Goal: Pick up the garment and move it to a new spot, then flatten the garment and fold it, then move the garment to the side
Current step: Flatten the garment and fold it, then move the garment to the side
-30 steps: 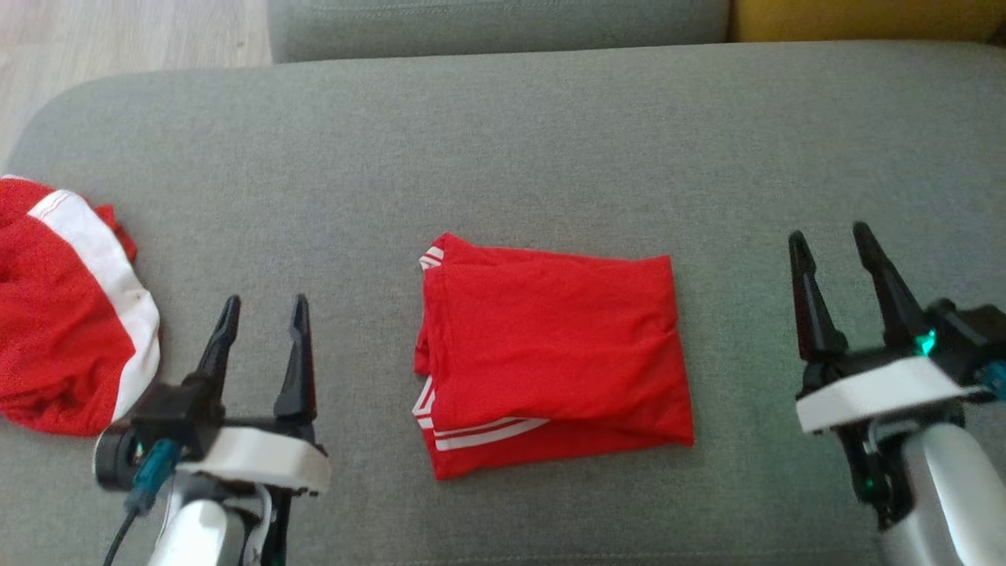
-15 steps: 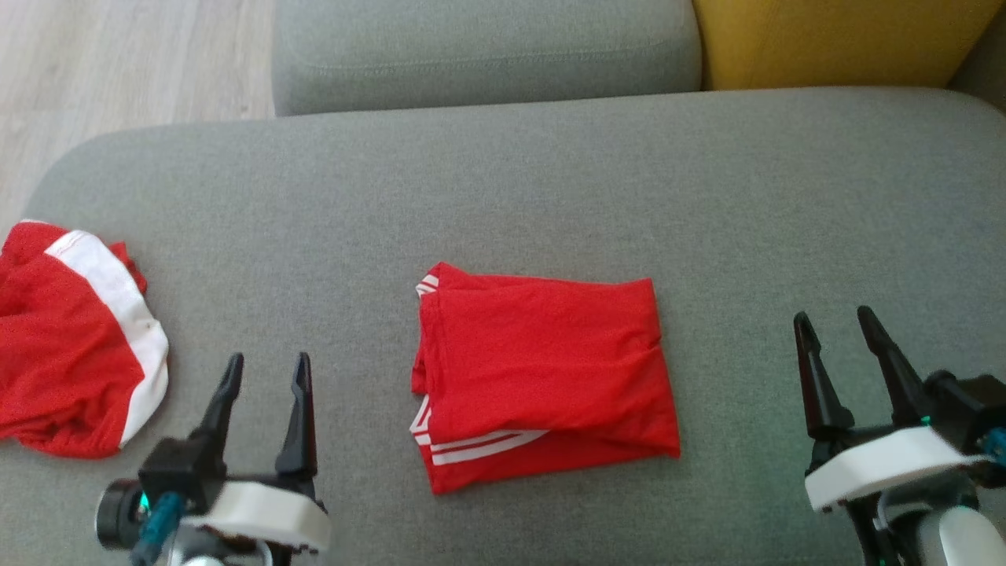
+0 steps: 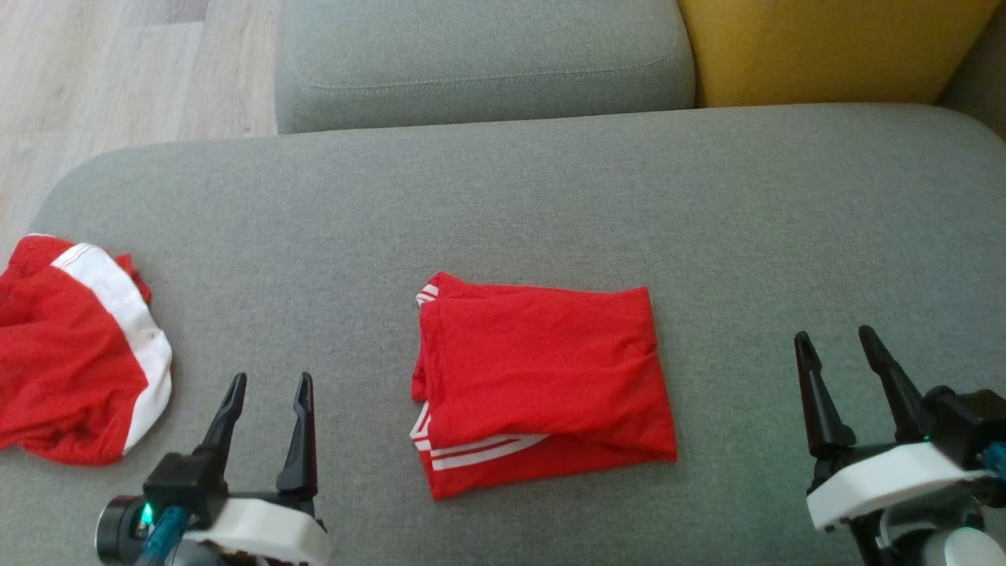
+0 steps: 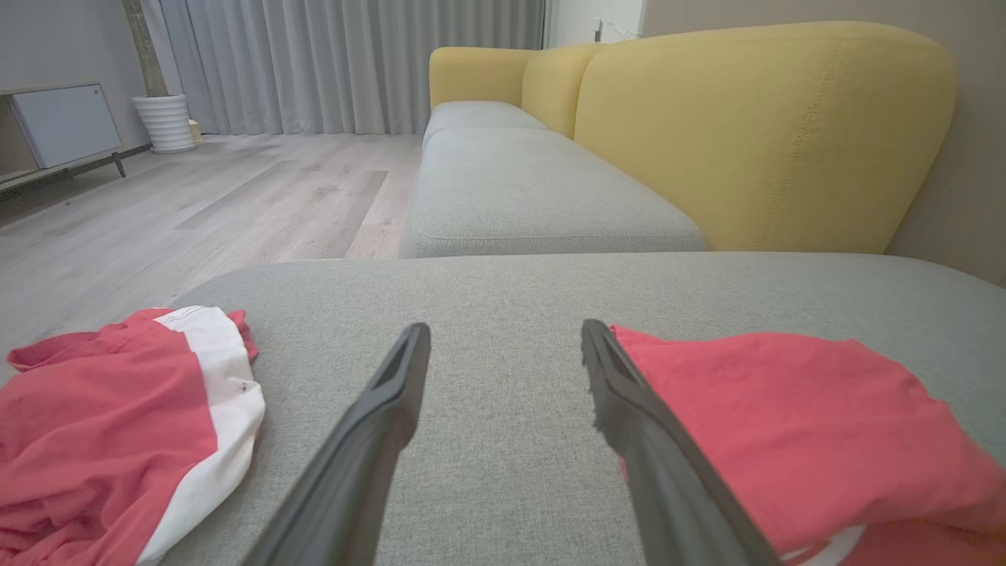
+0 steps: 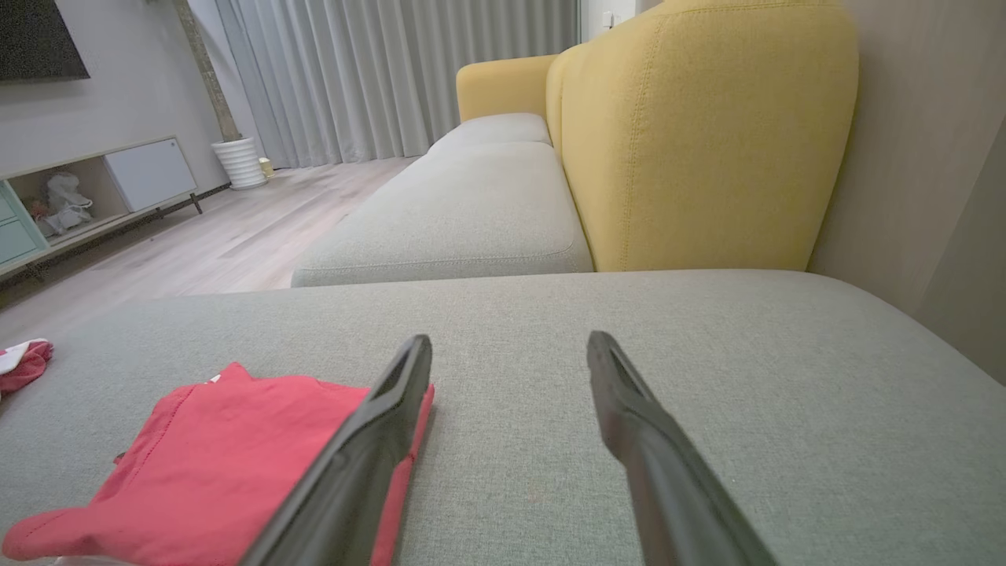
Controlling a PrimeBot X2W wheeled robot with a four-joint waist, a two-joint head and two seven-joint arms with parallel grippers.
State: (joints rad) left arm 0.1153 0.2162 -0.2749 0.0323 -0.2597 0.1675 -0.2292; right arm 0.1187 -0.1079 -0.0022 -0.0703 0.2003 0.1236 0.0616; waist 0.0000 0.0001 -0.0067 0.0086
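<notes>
Head view: shows more sofa back than a second ago, so a camera shift, not cloth movement. Finds the folded red garment flat mid-way along the grey cushion, between left gripper and right gripper. Sees both drawn back lower, fingers spread, holding nothing. Reads as folding done; leaves only carrying it aside, clear of the red-and-white heap.

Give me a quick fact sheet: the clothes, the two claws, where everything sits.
surface: grey sofa cushion
folded garment: red, white stripes, centre
crumpled garment: red and white, left edge
left gripper: open, empty, between the garments
right gripper: open, empty, right of folded garment
stage: folded, not yet moved aside
</notes>
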